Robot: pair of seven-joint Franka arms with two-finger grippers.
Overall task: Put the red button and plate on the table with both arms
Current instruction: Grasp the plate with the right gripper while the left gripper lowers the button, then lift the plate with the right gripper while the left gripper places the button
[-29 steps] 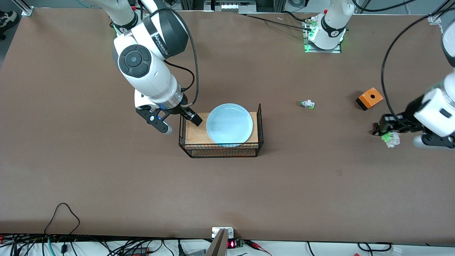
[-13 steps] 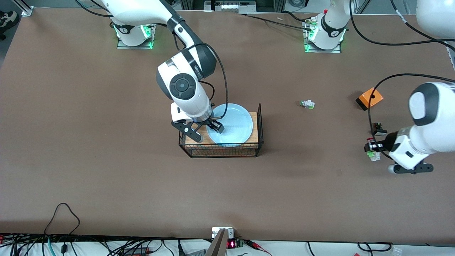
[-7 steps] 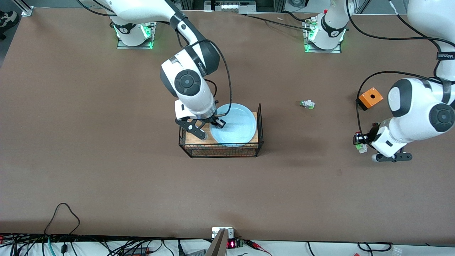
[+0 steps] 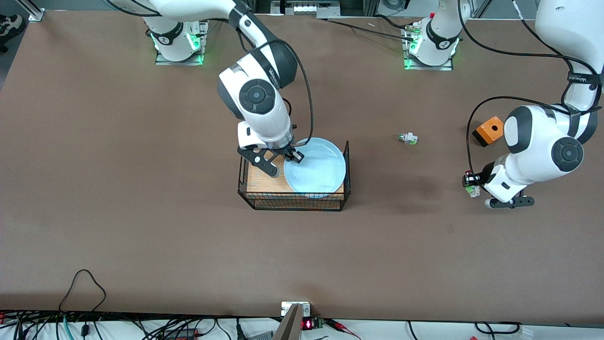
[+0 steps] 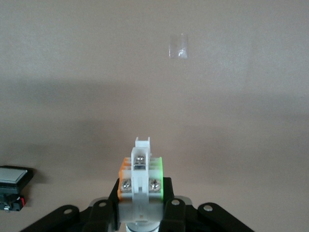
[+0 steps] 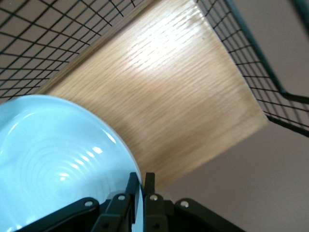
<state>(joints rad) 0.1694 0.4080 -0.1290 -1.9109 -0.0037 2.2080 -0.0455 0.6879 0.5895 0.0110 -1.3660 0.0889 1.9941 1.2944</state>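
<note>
The pale blue plate (image 4: 317,167) lies on the wood-topped wire rack (image 4: 264,182), pushed against the rail at the left arm's end. My right gripper (image 4: 293,157) is closing on the plate's rim at the right arm's end; the right wrist view shows the jaws (image 6: 141,181) on either side of the plate's rim (image 6: 58,154). My left gripper (image 4: 472,182) is shut on the red button (image 4: 473,190), just over the brown table (image 4: 141,212) near the left arm's end. In the left wrist view the button's whitish body (image 5: 140,186) stands between the jaws; its red cap is hidden.
A green-capped switch (image 4: 407,138) and an orange box (image 4: 490,129) lie on the table farther from the front camera than my left gripper. A black white-capped button (image 5: 12,186) lies beside the left gripper. The rack's wire rails (image 6: 251,53) rise around its wood top.
My right gripper came down on the plate's rim, shifted the plate toward the left arm's end and is now closing on the rim. My left gripper carried the red button lower and toward the table's middle.
</note>
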